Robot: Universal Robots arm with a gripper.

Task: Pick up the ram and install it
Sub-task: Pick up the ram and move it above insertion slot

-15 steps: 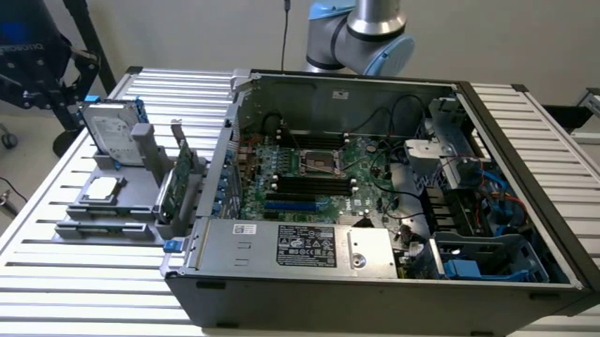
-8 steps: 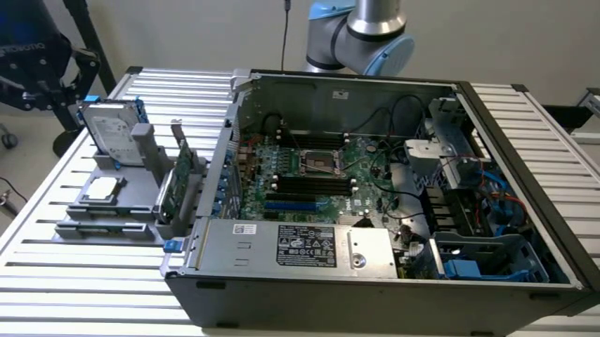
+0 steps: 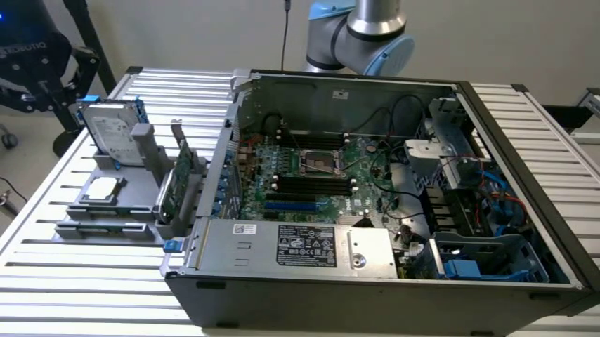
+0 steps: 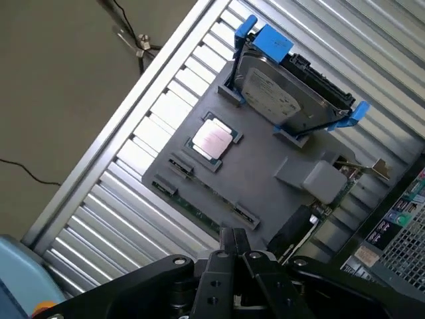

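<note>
The tool (image 4: 234,238) is nearest your wrist camera. Its two fingers are pressed together and there is nothing pinched between them.

Just past those tips in the wrist view lies the ram (image 4: 192,207), a thin green stick running along the outer edge of the gray holder (image 4: 265,166). The tool hangs above the ram and does not touch it (the stick's end comes close to the fingertips in the picture, but the holder sits plainly lower).

Further in on the same holder you have a square processor chip (image 4: 212,139) lying flat in its pocket. Beyond that, a silver hard drive (image 4: 282,93) with blue rails stands tilted on edge. A green expansion card (image 4: 335,189) stands at the holder's side, next to the computer case (image 4: 398,226).

In the exterior view, the holder (image 3: 122,203) rests on the slatted bench (image 3: 75,281). It is on the exterior view's left of the open case (image 3: 375,295), just beside it. Inside the case, the black memory slots (image 3: 314,184) lie well apart from the ram. The arm (image 3: 361,31) rises behind the case's far wall.
</note>
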